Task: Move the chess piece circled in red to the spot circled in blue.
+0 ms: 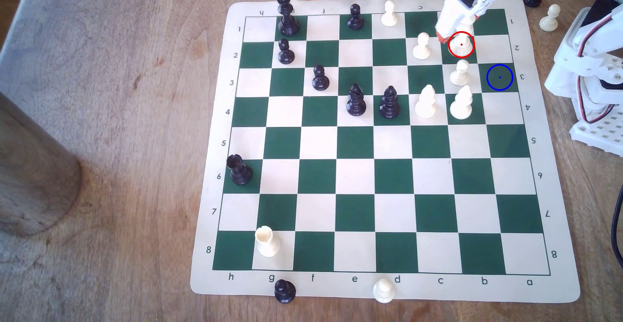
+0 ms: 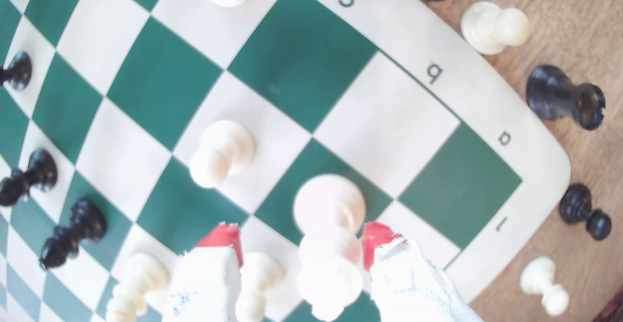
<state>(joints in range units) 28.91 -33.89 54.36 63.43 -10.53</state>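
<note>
The red-ringed piece (image 1: 461, 48) is a tall cream-white piece on green square b2 at the far right of the board; the arm hides its upper part in the exterior view. The wrist view looks down on it (image 2: 330, 227), with its wide round base and slim waist. My gripper (image 1: 452, 37) (image 2: 300, 241) is lowered around it and open. The piece stands between the red-tipped fingers (image 2: 377, 241), close to one of them and well clear of the other. The blue-ringed spot (image 1: 499, 77) is bare green square a3, diagonally nearer and to the exterior view's right.
White pawns stand close by on c2 (image 1: 421, 47) and b3 (image 1: 459, 72), and white bishops on c4 (image 1: 425, 103) and b4 (image 1: 462, 103). Black pieces occupy the board's far left half. Captured pieces line the far edge. The arm's base (image 1: 596, 82) is at the right.
</note>
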